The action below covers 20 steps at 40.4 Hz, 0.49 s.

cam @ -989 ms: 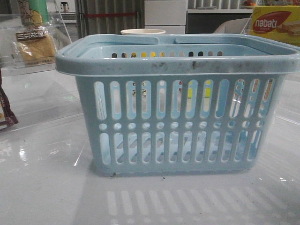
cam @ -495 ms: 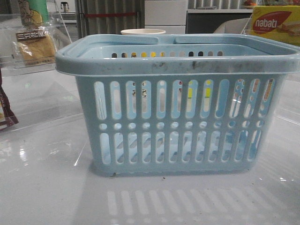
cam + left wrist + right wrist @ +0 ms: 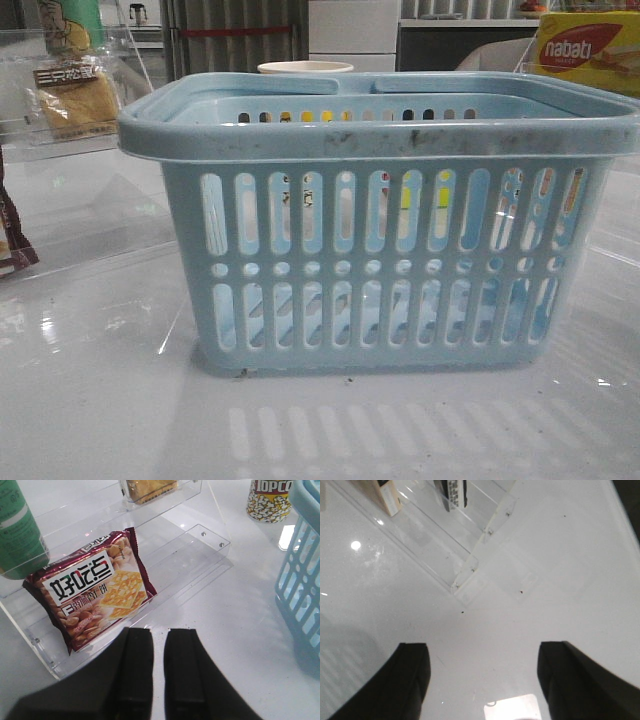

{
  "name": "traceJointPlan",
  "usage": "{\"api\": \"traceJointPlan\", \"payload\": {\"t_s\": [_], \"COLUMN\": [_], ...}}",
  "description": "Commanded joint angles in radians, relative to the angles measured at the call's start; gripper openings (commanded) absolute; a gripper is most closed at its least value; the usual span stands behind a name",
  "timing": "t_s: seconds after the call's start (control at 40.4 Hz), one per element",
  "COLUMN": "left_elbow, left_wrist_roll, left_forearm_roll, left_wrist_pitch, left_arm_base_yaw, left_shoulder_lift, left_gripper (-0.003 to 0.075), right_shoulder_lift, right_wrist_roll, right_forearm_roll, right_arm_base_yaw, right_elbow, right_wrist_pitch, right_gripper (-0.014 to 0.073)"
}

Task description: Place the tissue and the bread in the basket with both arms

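The light-blue basket [image 3: 380, 240] fills the middle of the front view; its wall also shows in the left wrist view [image 3: 300, 580]. The bread [image 3: 75, 95], in a clear wrapper with a dark label band, stands on a clear shelf at the far left; its lower edge shows in the left wrist view [image 3: 147, 487]. A near-black pack with white print, the tissue [image 3: 455, 492], stands on a clear stepped shelf in the right wrist view. My left gripper [image 3: 159, 630] is shut and empty, just short of a maroon snack packet [image 3: 92, 587]. My right gripper [image 3: 485, 647] is wide open and empty above the table.
A green can [image 3: 17, 530] and a popcorn cup [image 3: 270, 500] stand near the left shelf [image 3: 200, 545]. A yellow nabati box [image 3: 590, 50] is at the far right, and a cup rim [image 3: 305, 68] shows behind the basket. A tan box [image 3: 387, 492] stands beside the tissue.
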State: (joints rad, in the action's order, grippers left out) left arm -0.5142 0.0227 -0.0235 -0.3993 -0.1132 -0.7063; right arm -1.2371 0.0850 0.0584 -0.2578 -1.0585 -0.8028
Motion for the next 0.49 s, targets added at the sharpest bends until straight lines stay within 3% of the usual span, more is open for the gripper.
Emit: {"api": "traceJointPlan", "payload": {"t_s": [0.0,0.124,0.47], "left_elbow": [-0.037,-0.037,-0.037], "left_wrist_roll": [-0.002,-0.002,-0.002], "left_forearm_roll": [0.005,0.005,0.005], "left_wrist_pitch": [0.076,0.076,0.076], "left_arm_base_yaw": [-0.006,-0.006,-0.006], "left_shoulder_lift": [-0.002,-0.002,-0.002], "left_gripper": [0.0142,0.0118,0.0092], "right_shoulder_lift": [-0.088,-0.231,-0.454], "right_wrist_roll": [-0.123,-0.225,-0.267], "right_forearm_roll": [-0.139,-0.265,-0.264], "right_arm_base_yaw": [-0.057,-0.083,-0.036], "right_elbow": [-0.127,-0.255,-0.431], "right_wrist_pitch": [0.026,0.025,0.054], "right_gripper": [0.0559,0.0559,0.0559]}}
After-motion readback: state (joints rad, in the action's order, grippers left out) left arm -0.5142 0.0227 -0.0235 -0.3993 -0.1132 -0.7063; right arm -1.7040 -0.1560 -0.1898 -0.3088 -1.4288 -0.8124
